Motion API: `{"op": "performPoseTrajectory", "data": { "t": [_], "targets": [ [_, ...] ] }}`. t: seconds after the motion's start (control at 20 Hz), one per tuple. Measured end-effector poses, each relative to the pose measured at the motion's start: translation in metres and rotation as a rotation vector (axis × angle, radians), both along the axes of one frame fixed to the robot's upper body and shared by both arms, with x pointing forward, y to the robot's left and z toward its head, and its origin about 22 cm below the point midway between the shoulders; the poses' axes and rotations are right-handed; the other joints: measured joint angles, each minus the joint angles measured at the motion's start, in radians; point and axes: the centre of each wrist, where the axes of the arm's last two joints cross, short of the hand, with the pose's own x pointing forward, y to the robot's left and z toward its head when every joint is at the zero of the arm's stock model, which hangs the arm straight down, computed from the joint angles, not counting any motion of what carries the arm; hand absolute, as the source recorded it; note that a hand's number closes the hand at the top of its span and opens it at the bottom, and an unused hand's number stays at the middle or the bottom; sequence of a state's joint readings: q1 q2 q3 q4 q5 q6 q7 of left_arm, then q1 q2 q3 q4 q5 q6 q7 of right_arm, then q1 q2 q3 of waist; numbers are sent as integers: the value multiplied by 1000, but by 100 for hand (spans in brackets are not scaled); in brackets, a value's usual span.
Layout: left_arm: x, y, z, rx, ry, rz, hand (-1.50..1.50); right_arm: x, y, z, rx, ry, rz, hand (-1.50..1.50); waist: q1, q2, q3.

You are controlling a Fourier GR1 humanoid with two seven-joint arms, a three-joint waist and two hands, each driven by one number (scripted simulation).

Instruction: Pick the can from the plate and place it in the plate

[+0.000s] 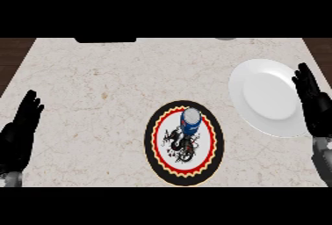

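Can (191,121) stands on the black patterned plate (150,141), mid-table (97,79). White plate (266,94) lies apart to its right. My right hand (314,103) is open, fingers straight, at that plate's right edge. My left hand (23,127) is open, resting at far left.

Looks down on a pale, veined stone counter (97,88) filling most of the view. Flanked left and right by dark brown wooden floor (12,57). Carries a flat black object (106,40) at the far edge. Evenly lit.
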State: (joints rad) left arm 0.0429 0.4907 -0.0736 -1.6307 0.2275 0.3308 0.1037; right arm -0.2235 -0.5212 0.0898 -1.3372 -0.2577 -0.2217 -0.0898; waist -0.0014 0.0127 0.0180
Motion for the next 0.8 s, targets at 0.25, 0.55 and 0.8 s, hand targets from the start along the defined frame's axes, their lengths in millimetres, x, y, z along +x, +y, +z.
{"op": "performPoseTrajectory", "data": {
  "t": [0.25,0.55,0.8],
  "targets": [
    [14,-18,5,-9,-2,-102,0,26,63,14,97,-3,428,150,57,10,-10],
    [28,-40,4,-56,28,-210,0,49,98,34,17,-185,757,-150,81,21,-16],
    [39,-47,0,-80,58,-237,0,60,101,-1,81,-180,996,-150,70,22,-14]
  ]
}}
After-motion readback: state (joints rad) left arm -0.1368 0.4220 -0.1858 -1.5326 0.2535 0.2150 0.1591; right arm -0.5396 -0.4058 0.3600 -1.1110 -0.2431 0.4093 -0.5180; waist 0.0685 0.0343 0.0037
